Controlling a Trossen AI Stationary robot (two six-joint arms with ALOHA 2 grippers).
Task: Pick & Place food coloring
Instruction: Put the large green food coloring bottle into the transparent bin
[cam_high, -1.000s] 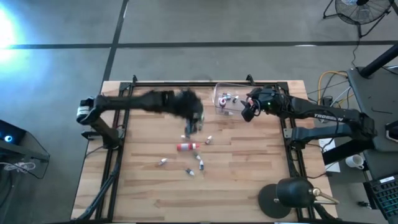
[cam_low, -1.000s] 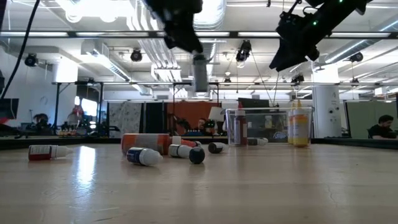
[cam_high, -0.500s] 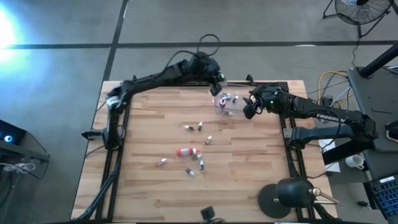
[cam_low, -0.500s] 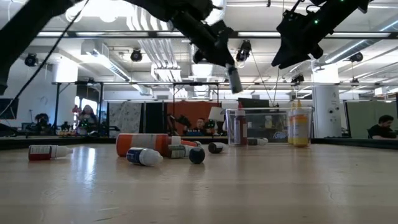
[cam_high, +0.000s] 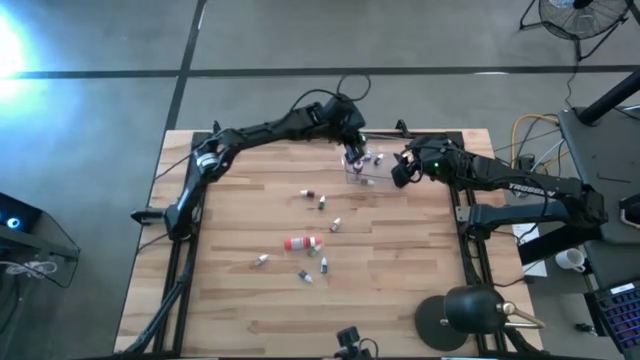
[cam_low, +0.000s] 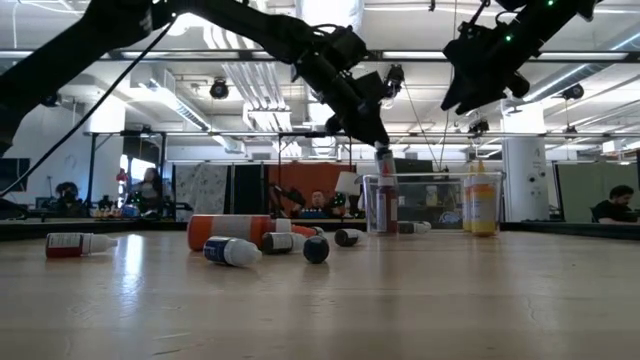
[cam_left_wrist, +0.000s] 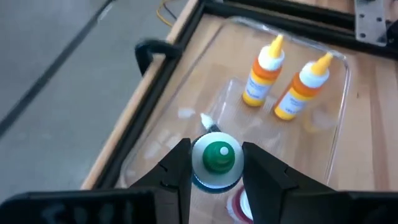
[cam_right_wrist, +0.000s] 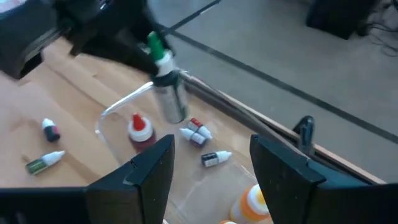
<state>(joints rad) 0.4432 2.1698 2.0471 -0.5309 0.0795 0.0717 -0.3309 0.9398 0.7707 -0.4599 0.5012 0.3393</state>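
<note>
My left gripper (cam_high: 352, 150) reaches over the clear plastic box (cam_high: 366, 168) at the table's far edge. It is shut on a small food coloring bottle (cam_right_wrist: 169, 93) with a green cap, a whitish shoulder and a grey body. Inside the box stand two orange bottles (cam_left_wrist: 266, 73), and a red-capped one (cam_right_wrist: 139, 129) sits beside small ones lying flat. Several more tiny bottles (cam_high: 321, 203) and a larger red one (cam_high: 302, 241) lie on their sides mid-table. My right gripper (cam_high: 400, 172) hovers open just right of the box. My left gripper pinches the bottle's upper end (cam_right_wrist: 163, 63), just under the green cap (cam_left_wrist: 217, 154), between its two fingers (cam_left_wrist: 177, 165). The fingers come slanting down from the table's left. The bottle hangs cap up, slightly tilted, with its grey body below the fingers over the box's left part.
Black rails (cam_high: 300, 133) frame the table's far edge and sides. A black round lamp base (cam_high: 468, 315) stands at the near right corner. The wood between the loose bottles and the near edge (cam_high: 300, 320) is bare.
My left gripper has swung from the loose bottles at mid-table toward the far edge and the right. It then sank over the clear box, carrying the green-capped bottle clear of the table. The right arm has stayed in place.
</note>
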